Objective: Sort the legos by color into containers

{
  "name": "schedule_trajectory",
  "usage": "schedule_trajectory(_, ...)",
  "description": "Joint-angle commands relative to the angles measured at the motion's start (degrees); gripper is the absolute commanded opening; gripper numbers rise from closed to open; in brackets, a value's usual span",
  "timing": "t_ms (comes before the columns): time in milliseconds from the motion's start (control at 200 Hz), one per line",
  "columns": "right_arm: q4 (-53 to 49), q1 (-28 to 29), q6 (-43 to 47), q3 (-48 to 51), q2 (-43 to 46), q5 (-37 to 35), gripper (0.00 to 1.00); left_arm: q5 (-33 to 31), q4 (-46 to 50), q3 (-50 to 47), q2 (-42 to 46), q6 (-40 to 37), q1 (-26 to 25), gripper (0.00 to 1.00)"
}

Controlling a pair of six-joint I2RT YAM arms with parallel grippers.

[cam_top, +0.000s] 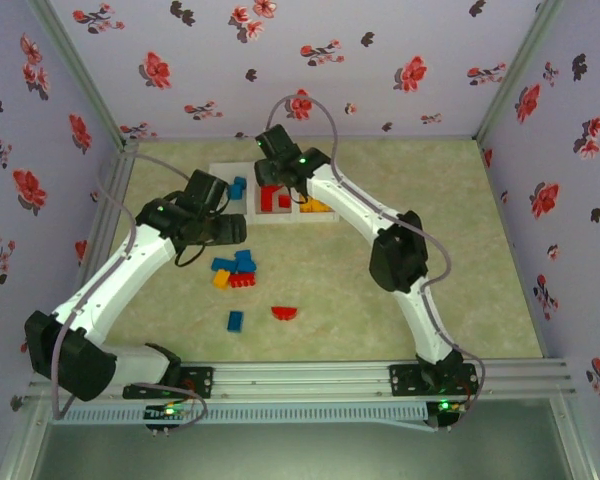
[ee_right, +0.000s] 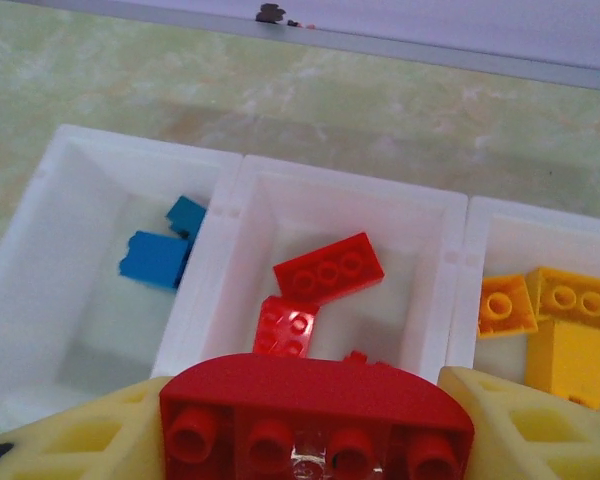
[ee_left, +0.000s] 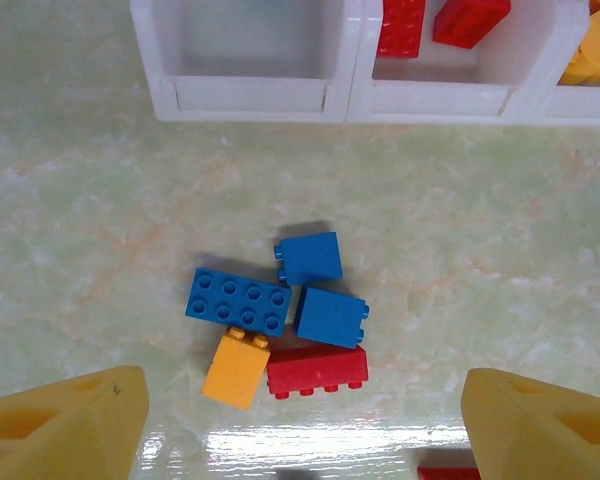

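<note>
R gripper (ee_right: 315,432) clamping red arched brick (ee_right: 315,395) at mid bin (ee_right: 350,185), L gripper (ee_left: 300,410) open above 5 loose bricks (ee_left: 330,315)

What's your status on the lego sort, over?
Left fingers open over loose pile. Right fingers holding red arch brick at middle bin. Nothing in the way.
</note>
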State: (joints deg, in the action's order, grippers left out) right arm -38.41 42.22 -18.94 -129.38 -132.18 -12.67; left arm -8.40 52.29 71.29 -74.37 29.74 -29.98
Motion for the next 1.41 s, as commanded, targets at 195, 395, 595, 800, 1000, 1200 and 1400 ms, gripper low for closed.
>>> schedule_trajectory(195,-3.2,-1.9,2.3,-7.7,-4.3,1.3,0.81,0.5,0.6,-0.8,0.7,0.3,0.4,0.84)
schedule_trajectory(395,-1.9,-1.3,2.3,1.2,4.0,1.2,0.81,0.5,0.6,-0.8,-0.4,-0.1,0.4,0.84)
schedule_trajectory(595,1.3,-0.4,1.6,14.3,14.8,1.5,0.81,0.7,0.8,-2.3,-0.8,0.6,0.4,0.85)
schedule_trajectory(800,3.6,0.6,-0.6,26.5,23.1,1.7,0.81,1.7,0.6,-7.6,-0.9,2.5,0.4,0.84)
schedule_trajectory(1000,7.6,1.7,-4.8,36.5,27.6,2.6,0.81,3.5,-4.6,-14.2,-0.9,6.1,0.4,0.83)
schedule_trajectory(1200,8.0,3.0,-6.7,39.6,28.3,3.4,0.80,3.1,-8.5,-18.5,-2.8,7.3,0.9,0.77)
schedule_trajectory(1400,8.0,3.7,-7.4,41.2,28.9,3.8,0.79,3.1,-11.0,-22.0,-5.2,7.7,2.9,0.68)
